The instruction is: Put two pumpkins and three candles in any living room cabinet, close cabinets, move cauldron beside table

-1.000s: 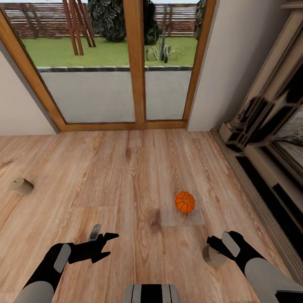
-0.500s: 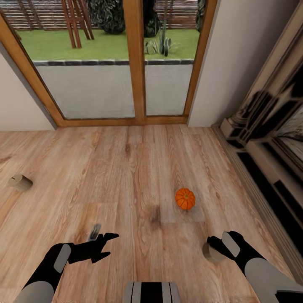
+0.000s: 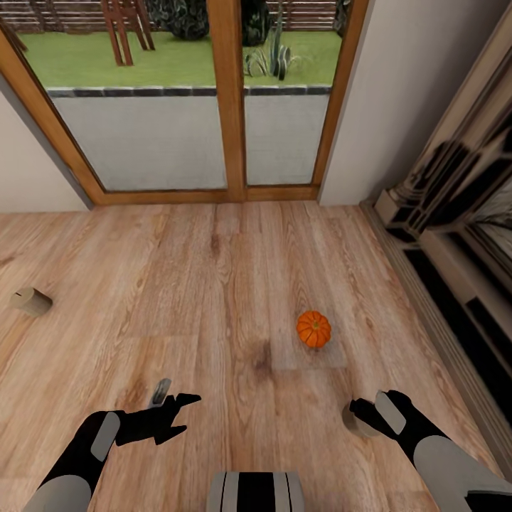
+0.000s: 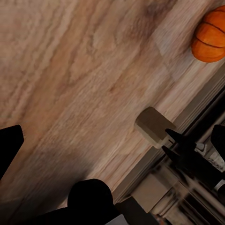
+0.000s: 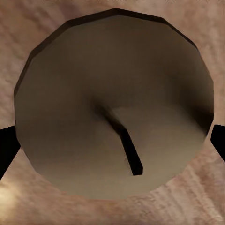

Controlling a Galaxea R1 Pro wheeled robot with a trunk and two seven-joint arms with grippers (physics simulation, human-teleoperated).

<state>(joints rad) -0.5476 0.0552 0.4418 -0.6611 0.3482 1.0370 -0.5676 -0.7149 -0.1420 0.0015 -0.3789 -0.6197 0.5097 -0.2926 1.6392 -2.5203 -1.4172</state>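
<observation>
Only the head camera has been tilted slightly, while the right gripper (image 3: pixel 364 414) is kept at a candle (image 3: pixel 353 419), the left gripper (image 3: pixel 169 407) is held wide and empty, and a pumpkin (image 3: pixel 313 328) is left on the floor (image 3: pixel 213 299) just ahead.

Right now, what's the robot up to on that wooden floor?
The robot's right gripper is at a candle standing on the wood floor; the right wrist view looks straight down on its top and wick, with a fingertip at either side. The left gripper hangs open and empty. A pumpkin sits just ahead, and another candle lies far left.
</observation>
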